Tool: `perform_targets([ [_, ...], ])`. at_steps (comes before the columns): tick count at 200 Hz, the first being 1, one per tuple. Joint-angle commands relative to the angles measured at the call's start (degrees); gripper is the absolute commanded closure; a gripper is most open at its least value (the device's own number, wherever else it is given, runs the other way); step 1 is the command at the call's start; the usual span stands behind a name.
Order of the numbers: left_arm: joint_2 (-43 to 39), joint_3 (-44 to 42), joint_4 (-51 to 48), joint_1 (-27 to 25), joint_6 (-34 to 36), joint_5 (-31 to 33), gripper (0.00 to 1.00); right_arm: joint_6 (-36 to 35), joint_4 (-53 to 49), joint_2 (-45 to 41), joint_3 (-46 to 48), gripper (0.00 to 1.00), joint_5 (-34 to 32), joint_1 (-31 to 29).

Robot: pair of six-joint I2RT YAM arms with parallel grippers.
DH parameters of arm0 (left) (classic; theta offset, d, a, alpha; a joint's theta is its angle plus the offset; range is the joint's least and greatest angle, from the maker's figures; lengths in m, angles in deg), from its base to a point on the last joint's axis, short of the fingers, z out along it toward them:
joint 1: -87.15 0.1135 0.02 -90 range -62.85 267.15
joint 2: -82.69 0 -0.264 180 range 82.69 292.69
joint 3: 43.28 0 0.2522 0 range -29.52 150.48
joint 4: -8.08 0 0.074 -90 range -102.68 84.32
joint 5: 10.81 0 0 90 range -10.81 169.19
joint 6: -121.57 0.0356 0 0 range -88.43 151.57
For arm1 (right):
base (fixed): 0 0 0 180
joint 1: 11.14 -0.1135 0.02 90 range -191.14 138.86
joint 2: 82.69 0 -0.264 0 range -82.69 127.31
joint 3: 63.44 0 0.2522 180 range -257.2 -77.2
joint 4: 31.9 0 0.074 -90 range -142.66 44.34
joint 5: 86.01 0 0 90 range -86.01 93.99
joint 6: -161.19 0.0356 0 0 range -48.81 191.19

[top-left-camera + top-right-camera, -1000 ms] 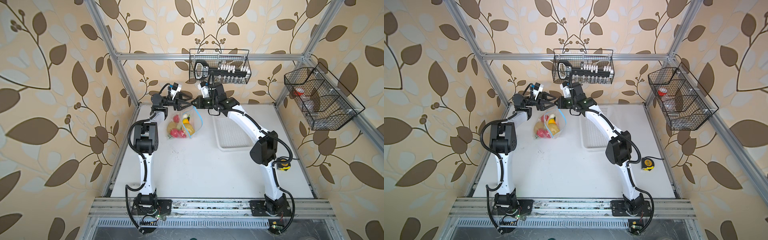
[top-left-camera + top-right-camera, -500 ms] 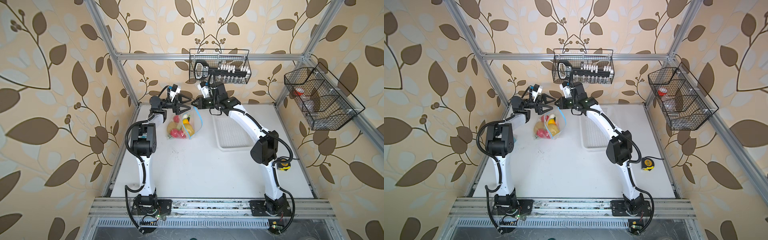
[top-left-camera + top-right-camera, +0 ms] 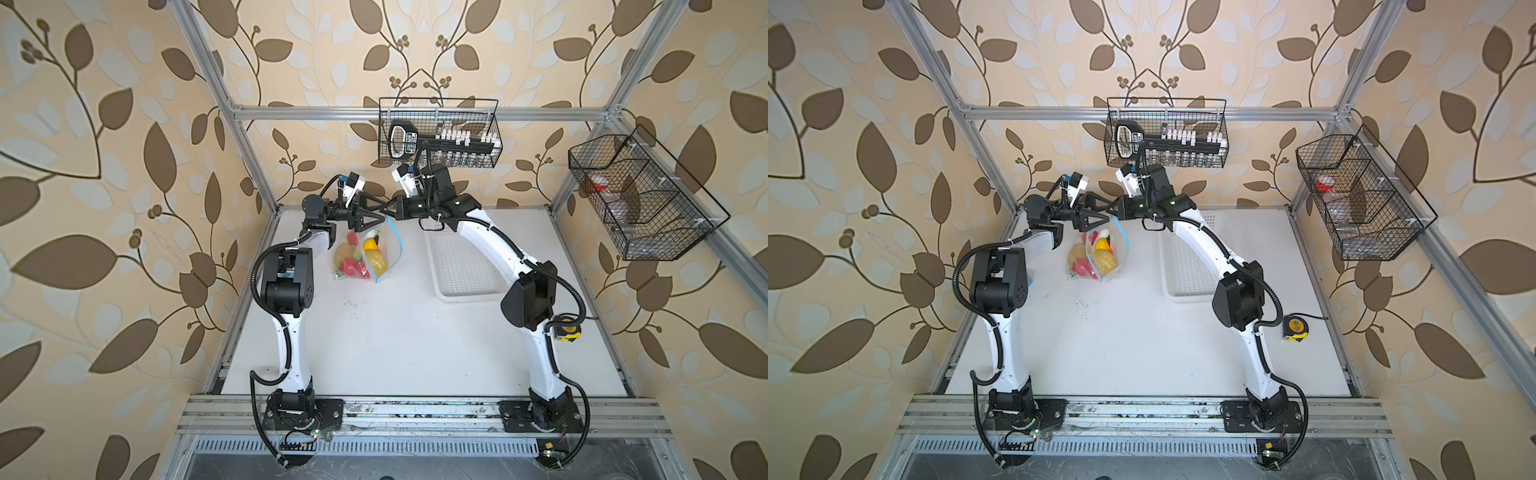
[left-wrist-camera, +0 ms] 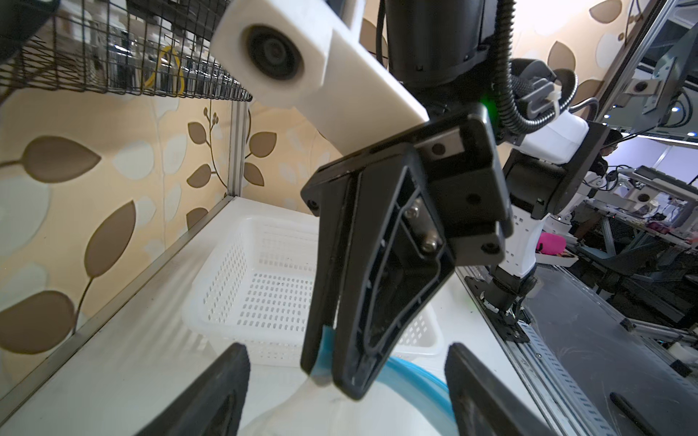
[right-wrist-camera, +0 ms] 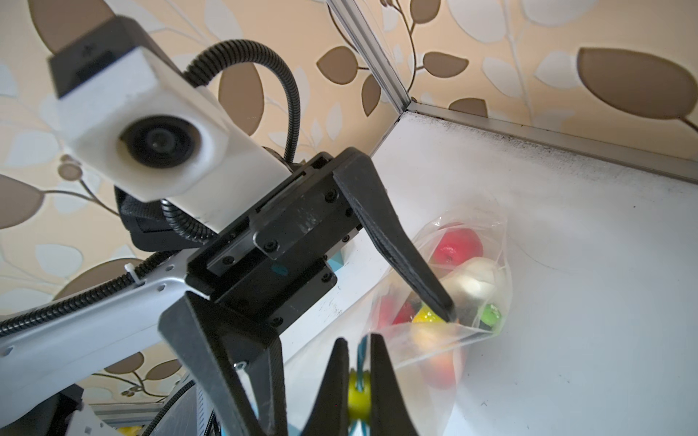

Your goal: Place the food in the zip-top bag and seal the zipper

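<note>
While the right hand (image 5: 359,341) is pinched shut on the blue zipper (image 4: 326,339) at one end of the zip-top bag (image 3: 361,253), the left hand (image 3: 376,211) sits just beside it with its two fingers spread wide, holding nothing. In the right wrist view, one of the left fingers (image 5: 415,264) points down at the mouth of the bag, but I cannot tell if it touches the plastic. The bag hangs down from the right hand, and its bottom rests on the table (image 3: 395,353), in the upper middle of both top views. All the food (image 3: 353,266) I can see is inside the bag: red, yellow and pale pieces piled together. The white basket (image 3: 461,257), just to the right of the bag in both top views, looks empty, and no food lies loose on the table. So I think the filling part is done. The blue strip still makes an open loop in both top views, so the mouth is not shut. What is left is to press the zipper closed all the way along.
</note>
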Motion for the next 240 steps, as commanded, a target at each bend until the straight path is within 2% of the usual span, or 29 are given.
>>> perform_targets([
  [1,-2.0,2.1,3.5,-0.5,0.8,-5.4,0.23,-1.3,0.5,0.0,-1.9,1.0,2.4,0.1],
  [21,-2.1,1.6,3.6,-0.6,1.3,-5.4,0.37,-1.2,0.5,0.0,-1.8,1.0,2.9,0.1],
  [85,-1.9,1.3,3.5,-0.6,1.1,-5.4,0.66,-1.0,1.1,-0.2,-1.3,1.0,4.2,0.6],
  [163,-3.8,-2.0,3.5,-1.3,1.4,-5.4,0.69,1.2,4.3,0.6,-1.3,1.0,5.9,0.8],
  [182,-4.4,-3.0,3.5,-1.7,2.7,-5.4,0.63,1.5,4.6,0.8,-1.4,1.0,6.1,0.9],
  [200,-4.1,-2.2,3.5,-1.7,2.7,-5.4,0.74,1.5,4.7,0.8,-1.4,1.0,6.2,0.8],
  [212,-4.0,-1.7,3.6,-1.7,2.3,-5.4,0.77,1.5,4.7,0.8,-1.4,1.0,6.2,0.9],
  [240,-4.2,-1.4,3.8,-1.7,1.9,-5.3,0.91,1.4,4.6,0.8,-1.3,1.0,6.2,0.9],
])
